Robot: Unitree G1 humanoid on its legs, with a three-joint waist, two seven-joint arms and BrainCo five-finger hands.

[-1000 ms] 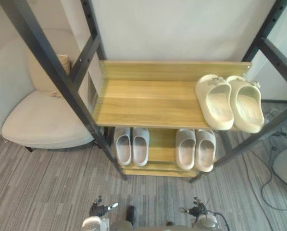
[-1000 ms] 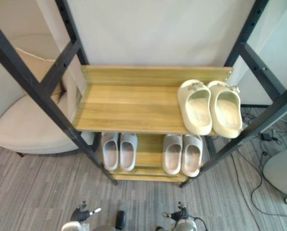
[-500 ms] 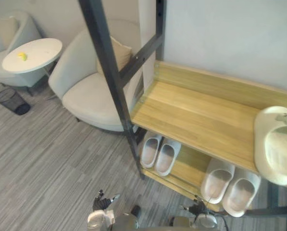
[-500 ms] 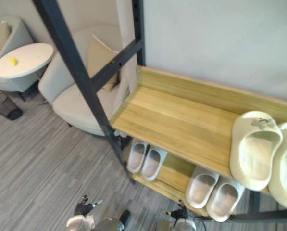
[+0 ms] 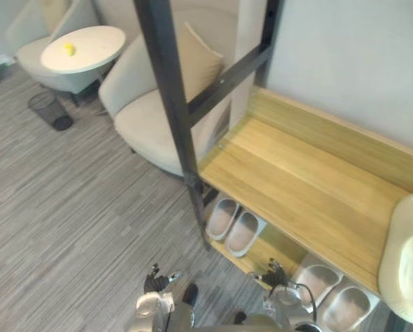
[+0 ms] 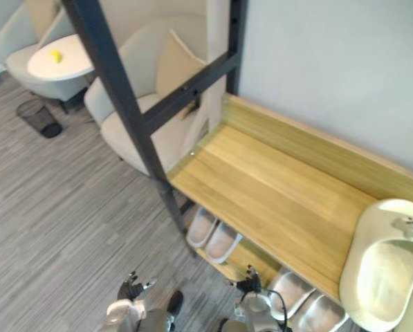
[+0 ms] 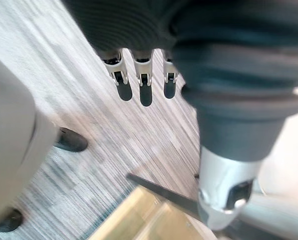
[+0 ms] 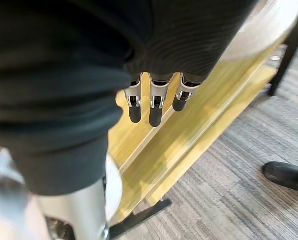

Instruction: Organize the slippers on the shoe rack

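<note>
A wooden shoe rack (image 5: pixel 310 187) with black metal posts stands ahead on the right. A pair of big cream slippers (image 6: pixel 386 266) sits at the right end of its upper shelf. On the lower shelf are a pale grey pair (image 5: pixel 235 225) on the left and another pale pair (image 5: pixel 334 294) on the right. My left hand (image 5: pixel 155 282) hangs low over the carpet with straight fingers (image 7: pixel 139 80), holding nothing. My right hand (image 5: pixel 273 274) hangs low in front of the lower shelf, its fingers (image 8: pixel 156 102) straight and empty.
A cream armchair (image 5: pixel 151 117) with a tan cushion (image 5: pixel 196 59) stands left of the rack. Further left are a round white table (image 5: pixel 81 48) with a small yellow thing (image 5: pixel 68 49), a black wire bin (image 5: pixel 50 109) and a second chair. Grey carpet lies in front.
The camera has swung to the left, so the rack slid right and the table and bin came into view. Both hands stay low and empty.
</note>
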